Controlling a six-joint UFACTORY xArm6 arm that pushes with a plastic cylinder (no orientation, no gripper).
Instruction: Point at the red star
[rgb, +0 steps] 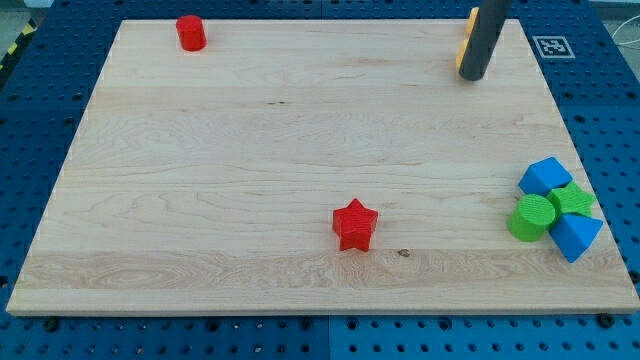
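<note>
My tip (472, 76) rests at the surface's (250, 150) one o'clock, far from the red star (354, 224) at six; no pincer shows.

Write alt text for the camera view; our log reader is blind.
My tip rests near the board's top right, beside an orange block, far from the red star at bottom centre. A red cylinder stands top left; blue and green blocks cluster at right.

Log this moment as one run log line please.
my tip: view's top right, beside orange block | red star: bottom centre, untouched, far from tip
</note>
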